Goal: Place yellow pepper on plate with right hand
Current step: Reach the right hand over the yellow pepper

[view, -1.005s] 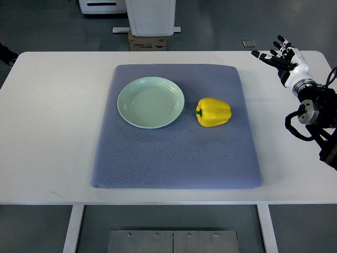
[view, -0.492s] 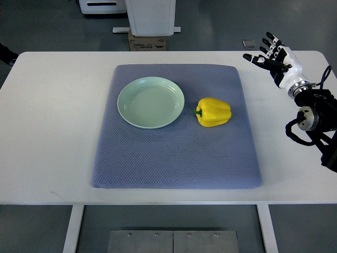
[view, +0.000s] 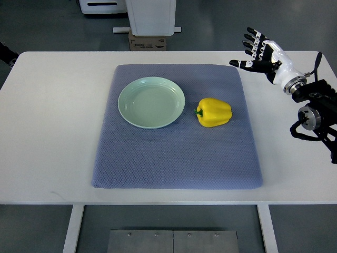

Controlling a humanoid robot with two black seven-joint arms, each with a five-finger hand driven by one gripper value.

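No writing is legible. One yellow pepper (view: 213, 112) lies beside one green plate (view: 151, 102) on the mat (view: 174, 158). The right hand (view: 261, 52) hovers empty, fingers spread.

The right hand (view: 261, 55) now sits farther left and farther back over the table's far right corner, fingers spread wider, closer to the mat (view: 174, 158).

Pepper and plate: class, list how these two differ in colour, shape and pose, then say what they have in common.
1. Colour: the pepper is bright yellow with a green stem; the plate is pale green.
2. Shape: the pepper is lumpy and bulky; the plate is round, flat and shallow.
3. Pose: the pepper lies on its side, stem towards the plate; the plate sits upright and empty.
Shared: both rest side by side on the blue mat, untouched.
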